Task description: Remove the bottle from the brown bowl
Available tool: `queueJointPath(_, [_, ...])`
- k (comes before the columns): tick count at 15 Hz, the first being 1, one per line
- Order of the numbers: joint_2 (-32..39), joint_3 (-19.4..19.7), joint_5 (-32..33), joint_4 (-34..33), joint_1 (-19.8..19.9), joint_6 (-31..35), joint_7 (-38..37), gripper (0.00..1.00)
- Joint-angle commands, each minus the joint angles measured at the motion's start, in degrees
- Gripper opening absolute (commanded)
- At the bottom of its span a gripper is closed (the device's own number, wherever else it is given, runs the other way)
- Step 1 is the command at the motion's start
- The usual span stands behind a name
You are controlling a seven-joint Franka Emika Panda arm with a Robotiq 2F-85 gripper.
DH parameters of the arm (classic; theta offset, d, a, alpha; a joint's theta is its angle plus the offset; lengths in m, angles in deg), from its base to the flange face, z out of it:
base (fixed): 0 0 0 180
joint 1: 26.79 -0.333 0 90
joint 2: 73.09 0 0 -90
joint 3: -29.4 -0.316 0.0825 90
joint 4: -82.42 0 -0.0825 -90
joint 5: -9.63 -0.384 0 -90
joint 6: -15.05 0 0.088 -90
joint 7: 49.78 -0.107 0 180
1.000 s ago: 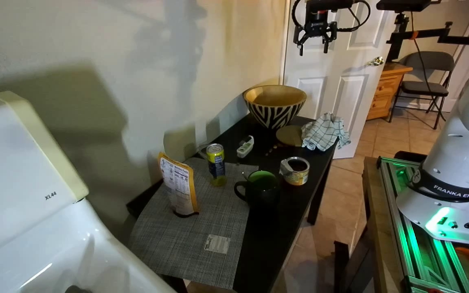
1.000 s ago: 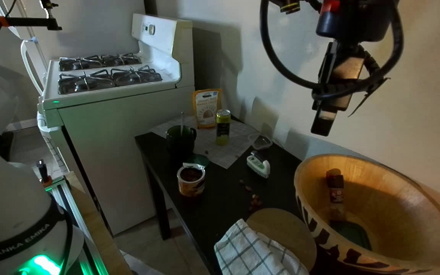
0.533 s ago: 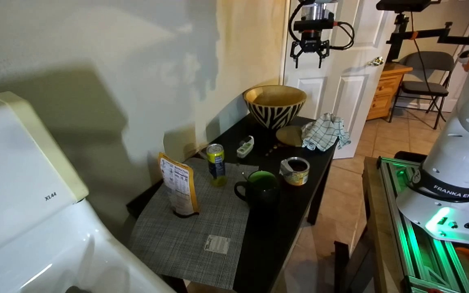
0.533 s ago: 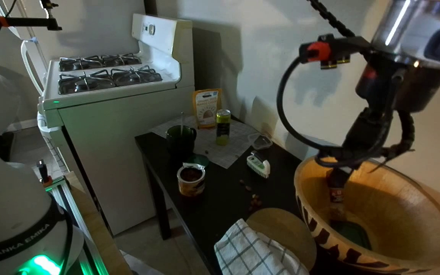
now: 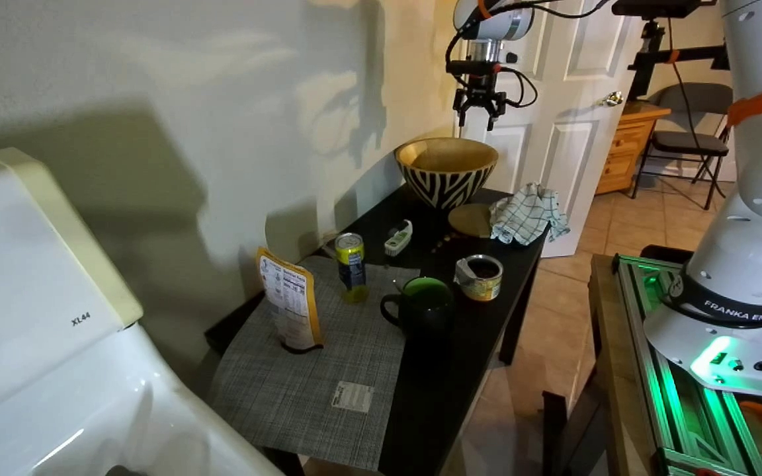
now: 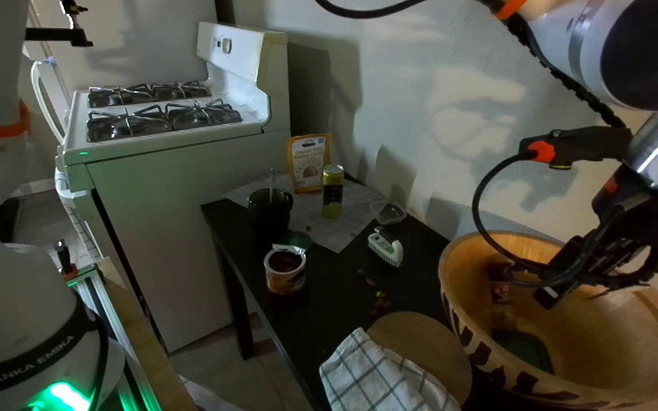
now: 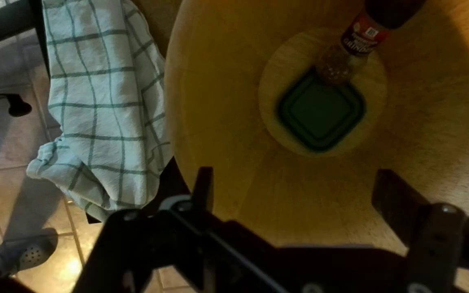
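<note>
The brown bowl stands at the far end of the black table. Its inside shows in an exterior view and in the wrist view. A small bottle with a dark cap and red-black label leans inside it. In the wrist view the bottle is tilted, its clear lower end beside a dark green square item on the bowl's floor. My gripper is open and empty above the bowl. In the wrist view its fingers are apart, with the bottle beyond them, not between them.
A checked towel and round tan board lie beside the bowl. A brush, opened tub, dark green mug, can and pouch stand farther along. A wall runs behind the table.
My gripper has come down from high up to just above the bowl, moving across over it. It stays open. The bottle and bowl have not moved.
</note>
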Motion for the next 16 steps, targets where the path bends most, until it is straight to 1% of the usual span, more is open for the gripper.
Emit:
queueJointPath(1, [0.51, -0.47, 0.25, -0.56, 0.42, -0.23, -0.08, 1.00])
queueJointPath(3, [0.17, -0.45, 0.27, -0.50, 0.38, -0.23, -0.06, 1.00])
queueJointPath(4, [0.21, 0.25, -0.91, 0.48, -0.48, 4.24, -5.21, 1.00])
queueJointPath(5, [0.90, -1.27, -4.54, 0.42, 0.43, 5.51, -5.23, 1.00])
queueJointPath(6, [1.47, -1.27, -5.43, 0.80, -0.11, 9.15, -7.80, 1.00])
queueJointPath(7, [2.77, -2.54, -8.51, 0.02, 0.45, 9.96, -8.46, 1.00])
queueJointPath(8, [3.41, -2.86, -9.68, 0.18, 0.15, 11.98, -9.67, 1.00])
queueJointPath(9, [4.44, -3.72, -11.31, -0.40, 0.17, 12.67, -9.83, 1.00])
queueJointPath(10, [5.95, -4.28, -11.73, -1.40, -0.13, 12.21, -10.58, 1.00])
queueJointPath(13, [7.90, -5.90, -13.23, -1.52, -0.80, 11.96, -10.65, 1.00])
queueJointPath(14, [8.55, -6.34, -13.79, -1.46, -1.10, 12.71, -11.02, 0.99])
queueJointPath(15, [8.95, -6.63, -14.32, -1.31, -1.27, 13.47, -11.39, 0.95])
queueJointPath(16, [9.61, -7.12, -15.41, -1.34, -1.25, 14.30, -11.64, 0.94])
